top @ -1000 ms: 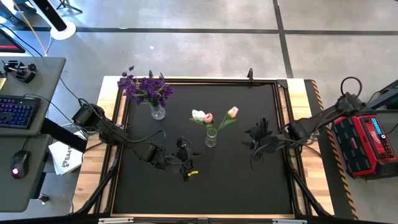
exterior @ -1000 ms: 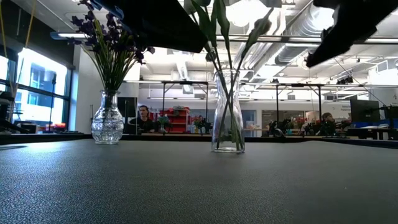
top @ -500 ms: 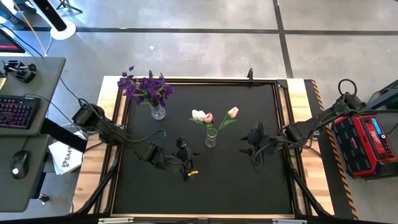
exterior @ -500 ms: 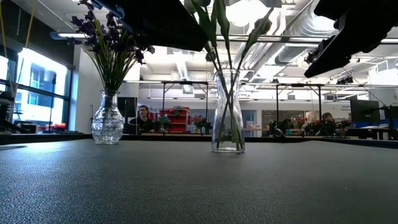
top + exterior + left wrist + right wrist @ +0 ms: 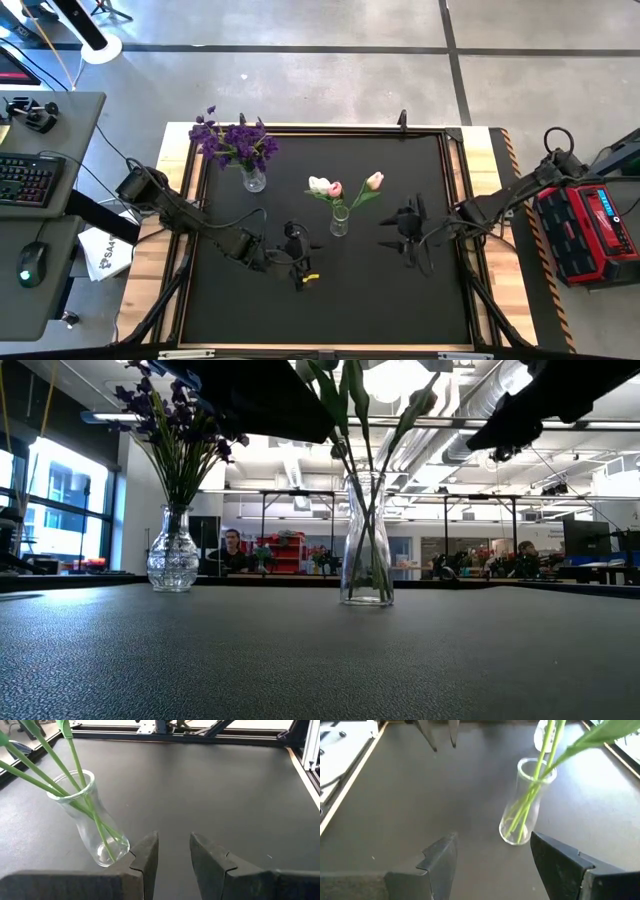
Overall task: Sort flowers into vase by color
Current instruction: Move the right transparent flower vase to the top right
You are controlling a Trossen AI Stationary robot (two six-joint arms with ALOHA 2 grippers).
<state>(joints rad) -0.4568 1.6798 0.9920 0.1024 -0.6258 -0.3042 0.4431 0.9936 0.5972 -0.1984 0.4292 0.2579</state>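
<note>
The dark purple flowers [image 5: 235, 140] stand with their stems in a round glass vase [image 5: 253, 181] near the table's far left; the low view shows that vase [image 5: 172, 555] too. White and pink tulips [image 5: 335, 187] stand in a slim glass vase [image 5: 340, 222] at mid-table, which also shows in the other views [image 5: 366, 540] [image 5: 95, 822] [image 5: 525, 802]. My left gripper [image 5: 305, 250] [image 5: 174, 850] hovers just near-left of the slim vase, open by a narrow gap. My right gripper [image 5: 392, 228] [image 5: 492, 852] hovers to that vase's right, pointing at it, open wide.
A black mat [image 5: 400, 300] covers the table inside a raised frame [image 5: 455, 135]. A desk with keyboard and mouse [image 5: 30, 180] stands off the left side, and a red case [image 5: 585, 230] off the right. People sit in the room far behind [image 5: 232, 550].
My right gripper has moved toward the table's left, closer to the slim tulip vase, staying above the mat. The vases and flowers stand as before.
</note>
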